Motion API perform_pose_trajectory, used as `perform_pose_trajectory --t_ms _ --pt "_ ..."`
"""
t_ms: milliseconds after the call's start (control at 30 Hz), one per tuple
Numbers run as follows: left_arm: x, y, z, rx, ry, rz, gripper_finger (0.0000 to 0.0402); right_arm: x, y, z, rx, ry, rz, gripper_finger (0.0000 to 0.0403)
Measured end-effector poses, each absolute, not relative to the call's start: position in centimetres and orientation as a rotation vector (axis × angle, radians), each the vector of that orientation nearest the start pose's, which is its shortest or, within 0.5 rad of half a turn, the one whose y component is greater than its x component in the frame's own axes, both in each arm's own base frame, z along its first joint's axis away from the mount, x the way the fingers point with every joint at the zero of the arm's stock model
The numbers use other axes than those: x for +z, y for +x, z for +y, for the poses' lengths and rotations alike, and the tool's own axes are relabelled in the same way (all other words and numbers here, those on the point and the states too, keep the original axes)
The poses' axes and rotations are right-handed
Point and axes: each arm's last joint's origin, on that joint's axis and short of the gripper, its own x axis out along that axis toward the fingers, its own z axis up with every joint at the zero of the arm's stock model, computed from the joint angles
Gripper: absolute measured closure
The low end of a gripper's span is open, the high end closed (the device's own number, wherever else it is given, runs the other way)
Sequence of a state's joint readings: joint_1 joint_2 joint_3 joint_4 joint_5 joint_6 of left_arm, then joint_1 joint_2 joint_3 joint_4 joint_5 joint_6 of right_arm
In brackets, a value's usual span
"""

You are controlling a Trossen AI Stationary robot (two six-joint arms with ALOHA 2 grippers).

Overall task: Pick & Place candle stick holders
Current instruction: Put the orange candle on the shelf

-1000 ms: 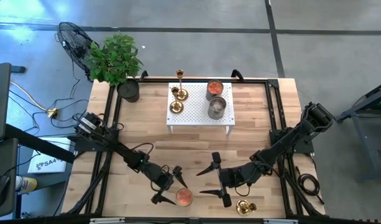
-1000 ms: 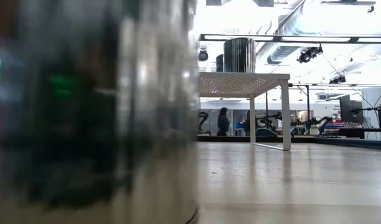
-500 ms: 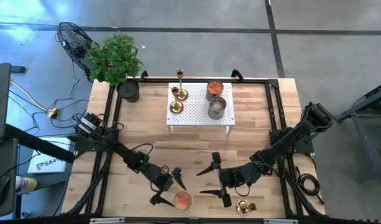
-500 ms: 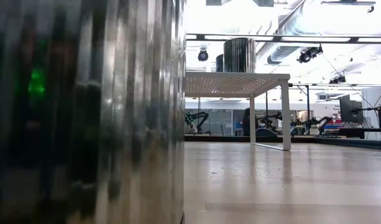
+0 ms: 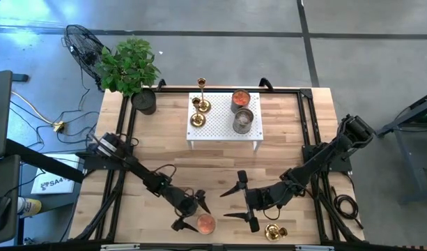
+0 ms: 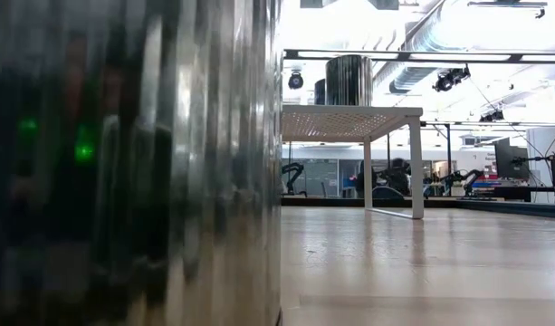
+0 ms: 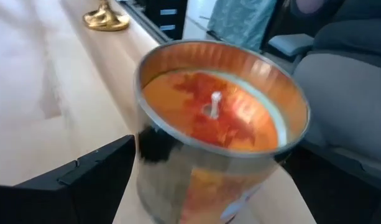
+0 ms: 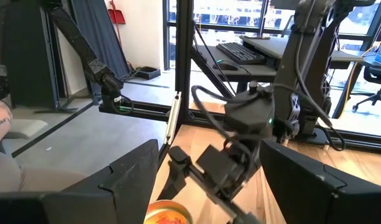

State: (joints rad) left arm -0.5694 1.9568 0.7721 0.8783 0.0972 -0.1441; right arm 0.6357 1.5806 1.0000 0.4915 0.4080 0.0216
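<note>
At the desk's near edge, right of centre, one candle stick holder (image 5: 274,231) stands on the bare wood just beside the right gripper (image 5: 244,203), outside its jaws, nearer the edge than they are. Those jaws stand partly spread and hold nothing. Two more candle stick holders (image 5: 198,104) stand on the white perforated stand (image 5: 223,132) at the desk's far middle, on its left half, the taller at its far edge. Two tins (image 5: 242,110) occupy the stand's right half.

The left gripper (image 5: 189,209) is at the near edge, left of centre; its jaws are wide and sit around a tin candle (image 5: 206,223) with orange wax. In the left wrist view the candle (image 7: 220,127) lies between the two visible fingers (image 7: 84,180), with a gold holder (image 7: 107,18) well apart beyond it.

A potted plant (image 5: 129,70) stands at the desk's far left corner.
</note>
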Motion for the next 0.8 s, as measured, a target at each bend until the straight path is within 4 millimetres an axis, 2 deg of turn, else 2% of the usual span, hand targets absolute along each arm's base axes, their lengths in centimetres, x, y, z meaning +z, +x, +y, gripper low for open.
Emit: perform_pose_trajectory --t_ms 800 --pt "12.26 31.26 -20.56 -0.710 -0.080 0.327 0.0002 27.49 29.20 20.11 0.226 -0.019 0.080 0.0128"
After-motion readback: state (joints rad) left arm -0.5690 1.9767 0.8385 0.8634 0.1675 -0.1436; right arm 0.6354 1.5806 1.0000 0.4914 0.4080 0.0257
